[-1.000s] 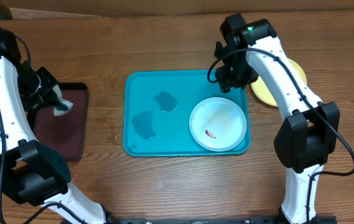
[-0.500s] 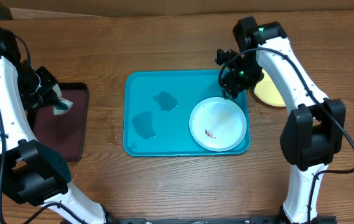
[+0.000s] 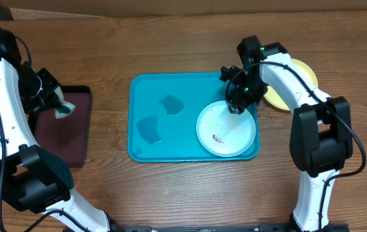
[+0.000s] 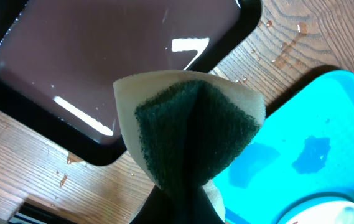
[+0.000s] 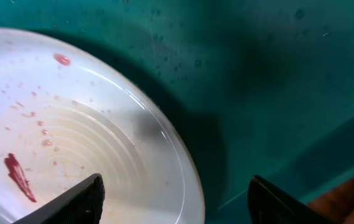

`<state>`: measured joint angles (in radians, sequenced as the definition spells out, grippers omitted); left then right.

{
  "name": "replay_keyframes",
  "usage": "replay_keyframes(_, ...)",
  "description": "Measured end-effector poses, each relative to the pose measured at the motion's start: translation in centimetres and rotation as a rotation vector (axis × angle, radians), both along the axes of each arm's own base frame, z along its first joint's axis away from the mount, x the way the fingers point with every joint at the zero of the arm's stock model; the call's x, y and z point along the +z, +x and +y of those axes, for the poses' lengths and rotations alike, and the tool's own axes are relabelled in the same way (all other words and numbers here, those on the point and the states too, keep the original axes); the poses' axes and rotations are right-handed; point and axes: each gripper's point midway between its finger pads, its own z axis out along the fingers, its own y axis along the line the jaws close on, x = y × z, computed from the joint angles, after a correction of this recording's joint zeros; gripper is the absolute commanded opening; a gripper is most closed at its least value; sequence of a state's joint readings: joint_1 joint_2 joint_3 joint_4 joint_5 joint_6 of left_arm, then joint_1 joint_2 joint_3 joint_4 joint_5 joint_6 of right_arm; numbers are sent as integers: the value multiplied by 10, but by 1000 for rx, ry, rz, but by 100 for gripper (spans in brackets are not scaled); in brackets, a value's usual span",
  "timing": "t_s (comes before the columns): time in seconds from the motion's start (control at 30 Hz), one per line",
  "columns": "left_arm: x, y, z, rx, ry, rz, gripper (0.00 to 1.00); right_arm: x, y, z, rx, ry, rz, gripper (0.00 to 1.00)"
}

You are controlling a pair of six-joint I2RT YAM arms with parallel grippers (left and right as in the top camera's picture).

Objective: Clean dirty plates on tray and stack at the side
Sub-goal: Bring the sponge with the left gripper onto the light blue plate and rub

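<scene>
Only wrist view: right tool (image 5: 175, 182) spread, seemingly astride plate (image 5: 71, 112); left tool (image 3: 54, 102) pinching sponge (image 4: 195, 124).

Seen from above: R arm's pincer (image 3: 237, 103) hangs over the far rim of a red-smeared white plate (image 3: 231, 132) at the R end of the turquoise tray (image 3: 144, 87), two wet patches (image 3: 170, 104) alongside. L pincer (image 3: 56, 104) grips a sponge (image 3: 62, 112) above the maroon tray (image 3: 67, 145); a yellow-green plate (image 3: 304, 72) sits on the bench (image 3: 170, 45)
</scene>
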<state>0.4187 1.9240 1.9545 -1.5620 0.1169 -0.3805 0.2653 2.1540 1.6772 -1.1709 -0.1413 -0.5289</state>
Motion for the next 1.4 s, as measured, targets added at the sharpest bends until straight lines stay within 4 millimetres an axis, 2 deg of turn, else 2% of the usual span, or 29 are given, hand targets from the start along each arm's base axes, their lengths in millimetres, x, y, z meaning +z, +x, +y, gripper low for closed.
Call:
replay_keyframes(0.2,0,1,1,-9,4,-6,4,-22,-9,-3,-2,-8,11,75)
replay_keyframes(0.23,0,1,1,-11,4,-6,4,-22,-8,-3,-3,-8,6,70)
replay_keyframes(0.3,0,1,1,-15,4,-7,5,-22,-7,-4,-9,-10,3,49)
replay_keyframes(0.33,0,1,1,-15,4,-7,4,-23,-7,-4,-10,-13,-1,44)
replay_keyframes(0.4,0,1,1,-15,4,-7,4,-24,-6,-4,-27,-16,-1,37)
replay_keyframes(0.53,0,1,1,-15,4,-7,4,-24,-7,-4,-68,-19,7,36)
replay_keyframes(0.57,0,1,1,-15,4,-7,5,-24,-7,-3,-80,-20,9,33)
replay_keyframes(0.63,0,1,1,-15,4,-7,4,-24,-8,1,-99,-21,9,13)
replay_keyframes(0.7,0,1,1,-15,4,-7,4,-24,-8,9,-124,-21,6,6)
replay_keyframes(0.83,0,2,0,-15,2,-10,4,-22,-10,36,-151,5,-10,4)
replay_keyframes(0.97,0,3,-1,-20,2,-11,4,-22,-19,63,-146,-12,-23,4)
replay_keyframes(1.13,0,8,-10,-46,5,-17,5,-22,-24,76,-144,-52,-54,4)
replay_keyframes(1.23,0,11,-16,-68,7,-23,4,-20,-16,85,-200,-36,-91,4)
replay_keyframes(1.4,0,16,-31,-116,7,-24,4,-12,16,113,-443,117,-153,4)
